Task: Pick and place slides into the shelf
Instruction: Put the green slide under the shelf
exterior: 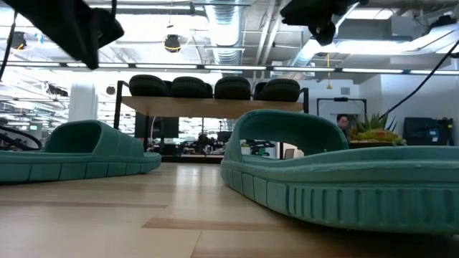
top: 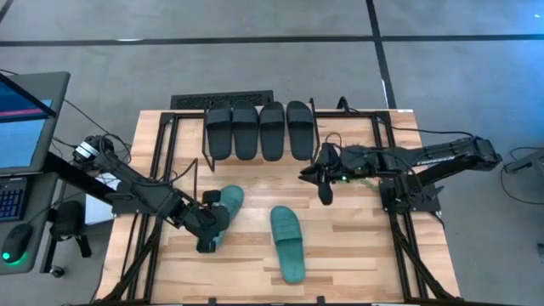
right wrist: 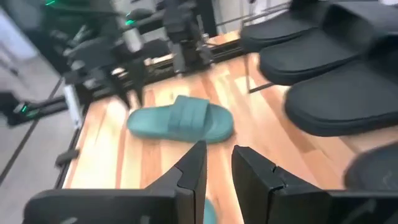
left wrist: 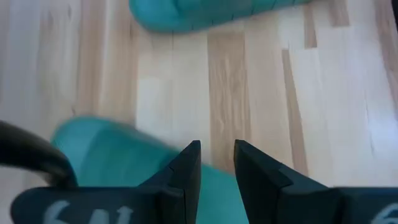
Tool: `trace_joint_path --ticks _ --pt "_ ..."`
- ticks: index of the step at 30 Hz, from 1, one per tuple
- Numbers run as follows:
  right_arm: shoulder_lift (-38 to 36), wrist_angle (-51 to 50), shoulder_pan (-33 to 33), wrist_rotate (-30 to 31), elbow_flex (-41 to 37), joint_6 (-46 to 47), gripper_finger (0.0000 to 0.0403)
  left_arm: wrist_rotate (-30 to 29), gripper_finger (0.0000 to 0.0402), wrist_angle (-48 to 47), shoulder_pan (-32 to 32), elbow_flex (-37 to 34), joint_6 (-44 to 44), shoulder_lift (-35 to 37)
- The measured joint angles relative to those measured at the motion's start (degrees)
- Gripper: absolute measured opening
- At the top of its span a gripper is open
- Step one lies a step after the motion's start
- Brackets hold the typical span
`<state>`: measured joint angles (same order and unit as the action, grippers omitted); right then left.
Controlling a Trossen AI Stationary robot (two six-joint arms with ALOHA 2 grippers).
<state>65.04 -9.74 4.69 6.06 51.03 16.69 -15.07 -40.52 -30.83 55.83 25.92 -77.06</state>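
With four black slides (top: 258,129) already on the shelf (top: 316,127), the left tool (top: 207,238), fingers slightly apart and empty, hovers over one teal slide (top: 223,204) on the table (top: 357,246) and should straddle its strap squarely before pinching; the right tool (top: 321,183), also narrowly parted, waits near the shelf.

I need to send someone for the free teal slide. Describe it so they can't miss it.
Start at the shelf holding four black slides. On the table before it lie two teal ones. Take the teal slide lying alone mid-table, not the one under the left gripper.
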Motion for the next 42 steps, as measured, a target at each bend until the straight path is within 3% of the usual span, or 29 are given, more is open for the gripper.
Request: trace_joint_path --ticks 6,16,26,31,42 --pt "-1.4 -1.5 4.6 2.5 0.0 -3.5 0.0064 -2.7 0.0087 -5.3 -2.2 0.0 3.2 0.0" --pt "-6.4 -14.5 14.3 22.5 0.0 0.2 0.0064 -13.6 0.0087 -15.1 -7.2 0.0 3.3 -0.4" --pt "-10.4 -23.4 25.9 43.0 0.0 9.3 0.0064 -15.9 0.0087 -16.8 -9.2 0.0 1.6 -8.6" --pt "-10.8 -23.3 28.9 46.2 0.0 10.3 0.0064 -17.7 0.0087 -17.0 -9.3 0.0 4.1 -11.6" --pt "-10.8 -22.8 29.8 46.6 0.0 11.9 0.0064 -19.3 0.0087 -17.0 -8.4 0.0 10.3 -15.9"
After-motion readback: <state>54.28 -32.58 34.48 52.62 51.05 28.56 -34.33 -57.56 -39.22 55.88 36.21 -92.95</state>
